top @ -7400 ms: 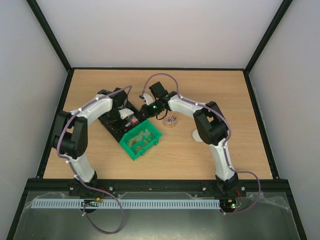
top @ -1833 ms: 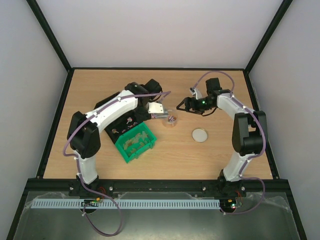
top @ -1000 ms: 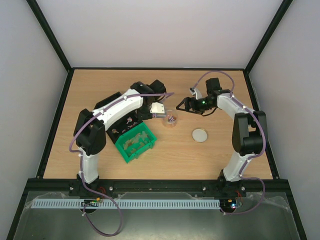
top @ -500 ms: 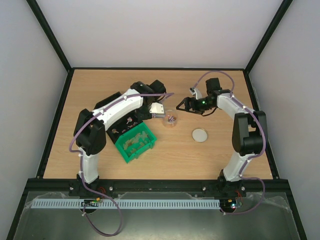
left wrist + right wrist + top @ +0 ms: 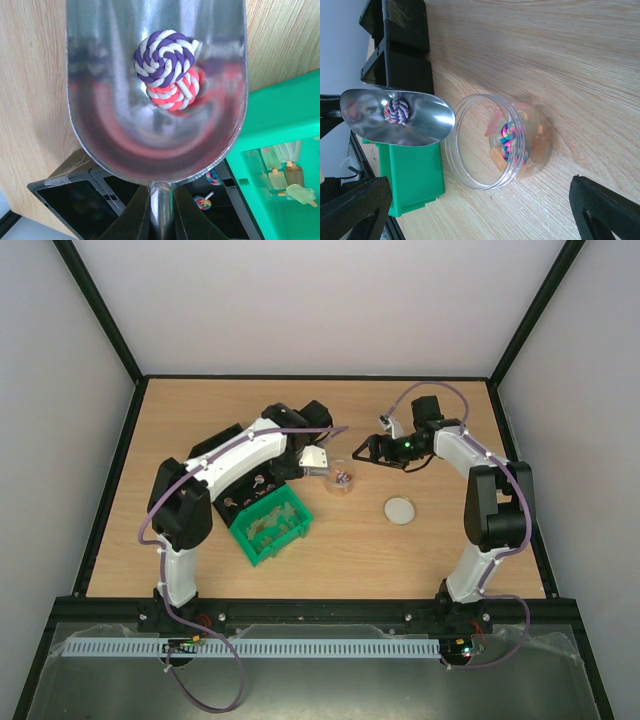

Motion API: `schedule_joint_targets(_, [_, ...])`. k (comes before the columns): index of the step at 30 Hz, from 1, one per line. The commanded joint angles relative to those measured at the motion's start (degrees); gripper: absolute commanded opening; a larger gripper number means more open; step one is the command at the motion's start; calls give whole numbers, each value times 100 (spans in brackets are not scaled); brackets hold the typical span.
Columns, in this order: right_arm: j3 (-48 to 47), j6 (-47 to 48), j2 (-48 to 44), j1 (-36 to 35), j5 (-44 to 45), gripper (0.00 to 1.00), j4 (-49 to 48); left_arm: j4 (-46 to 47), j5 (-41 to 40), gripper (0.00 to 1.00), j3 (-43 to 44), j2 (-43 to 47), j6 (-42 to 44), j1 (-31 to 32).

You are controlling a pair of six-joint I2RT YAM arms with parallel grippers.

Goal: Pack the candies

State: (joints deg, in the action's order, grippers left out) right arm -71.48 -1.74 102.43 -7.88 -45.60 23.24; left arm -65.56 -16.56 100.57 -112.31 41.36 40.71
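Note:
My left gripper is shut on the handle of a metal scoop, which is also in the top view. Two swirl candies lie in the scoop, one purple-white and one pink-white. The scoop's front lip hangs at the rim of a small clear cup. Inside the cup are a multicoloured swirl and some orange candies. My right gripper is open, a little to the right of the cup, with nothing in it.
A green bin with pale candies sits in front of the scoop. Behind the bin lies a black compartment tray holding small lollipops. A round white lid lies on the wood right of the cup.
Nothing has moved in the last second. Before that, my left arm carried the scoop from the black tray to the cup, and my right arm swung back to the right.

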Motion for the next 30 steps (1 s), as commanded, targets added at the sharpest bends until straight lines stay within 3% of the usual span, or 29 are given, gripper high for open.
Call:
schedule_joint_targets(1, [19, 65, -63, -8, -98, 99, 87, -184, -233, 2, 215, -46, -31, 92])
schedule_joint_targets(30, [5, 83, -38, -4, 82, 99, 65, -159, -1147, 2, 680, -404, 180, 428])
